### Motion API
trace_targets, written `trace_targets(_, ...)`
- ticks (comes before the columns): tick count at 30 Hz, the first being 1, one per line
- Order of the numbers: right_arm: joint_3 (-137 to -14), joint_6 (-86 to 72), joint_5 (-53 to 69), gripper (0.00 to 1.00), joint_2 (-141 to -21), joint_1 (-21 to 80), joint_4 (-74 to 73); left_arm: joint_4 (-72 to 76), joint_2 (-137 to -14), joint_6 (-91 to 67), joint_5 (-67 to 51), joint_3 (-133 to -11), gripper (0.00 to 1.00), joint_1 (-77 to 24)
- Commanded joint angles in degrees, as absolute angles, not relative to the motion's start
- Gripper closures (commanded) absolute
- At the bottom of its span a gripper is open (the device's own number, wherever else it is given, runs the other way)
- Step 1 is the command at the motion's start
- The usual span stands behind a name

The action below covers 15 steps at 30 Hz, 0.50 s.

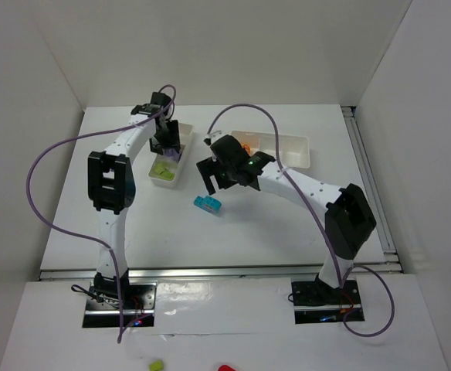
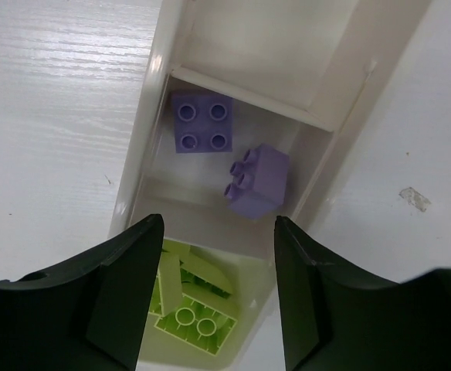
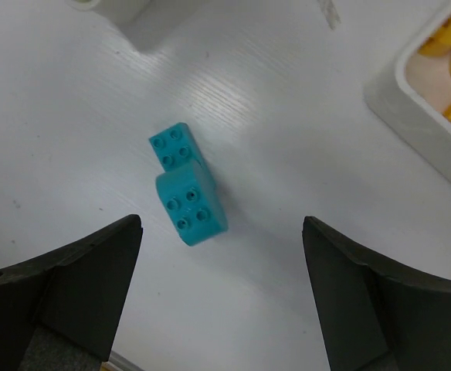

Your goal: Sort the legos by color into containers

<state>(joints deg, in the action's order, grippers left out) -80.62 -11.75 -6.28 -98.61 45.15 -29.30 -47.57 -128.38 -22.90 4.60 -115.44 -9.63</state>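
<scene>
Left jaws stood released, empty; right jaws likewise, above cyan brick pair [image 3: 187, 193] on counter [image 3: 287, 116]. Off-centre pinch could split it.

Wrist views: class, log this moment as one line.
left tool: open, above tray holding purple bricks | right tool: open, above cyan bricks on table

One camera, high above the six-o'clock edge, took in the whole desk [image 1: 287, 232]. Wrist cameras looked down close: left at the ten-o'clock tray [image 1: 181, 173], right at the central cyan bricks [image 1: 208, 204].
</scene>
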Motion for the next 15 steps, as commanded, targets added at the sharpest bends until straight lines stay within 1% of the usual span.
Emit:
trace_targets(1,-86.6,-6.0,-3.3,0.08,-102.3,46.6,-31.0,-48.1,-123.7,-23.5,2.3,-118.1,0.31,-9.3)
trace_targets(4,-89.8,-4.6,-2.7,0.08,-105.4,47.2,-32.6,-49.6,-123.0,-23.5,2.3,-120.6,0.31,-9.3)
trace_targets(6,-90.4,-4.0,-2.7,0.08,-107.6,48.2,-33.2,-50.3,-120.3,-23.5,2.3,-120.6,0.31,-8.8)
trace_targets(8,-90.9,-3.5,-2.7,0.08,-108.4,48.3,-33.2,-50.3,-118.2,-23.5,2.3,-119.4,0.31,-8.0)
trace_targets(15,-90.4,1.1,3.8,0.08,-111.9,48.8,-37.8,-49.1,-114.0,-23.5,1.6,-113.5,0.31,-3.3)
